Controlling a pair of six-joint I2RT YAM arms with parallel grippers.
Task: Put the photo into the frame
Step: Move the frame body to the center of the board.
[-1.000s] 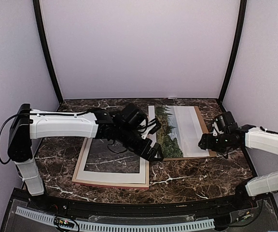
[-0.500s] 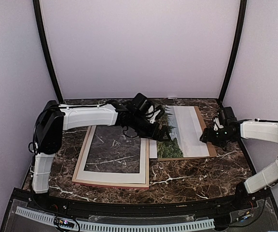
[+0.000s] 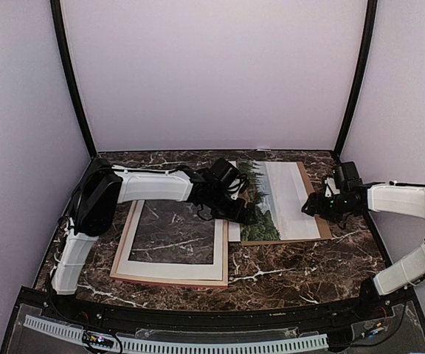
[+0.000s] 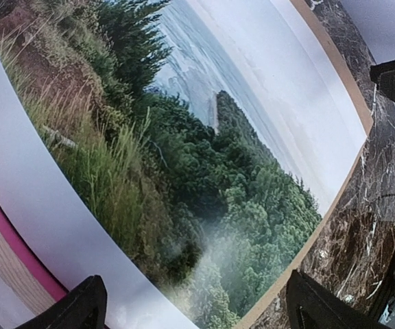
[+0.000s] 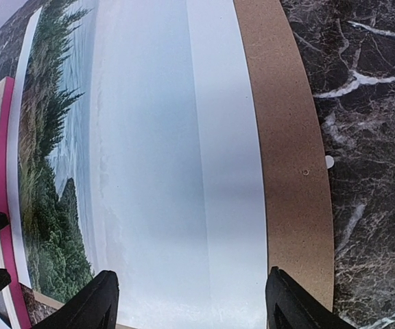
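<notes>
My left gripper (image 4: 197, 308) and right gripper (image 5: 190, 301) hang open over the photo (image 3: 279, 195). Next: pinch an edge, lift toward the frame (image 5: 5, 178).

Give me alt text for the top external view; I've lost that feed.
The photo lies face up on a brown backing board right of centre, the left hand above its left edge and the right hand at its right edge. The pink frame with a white mat lies flat beside it, to the left.
</notes>
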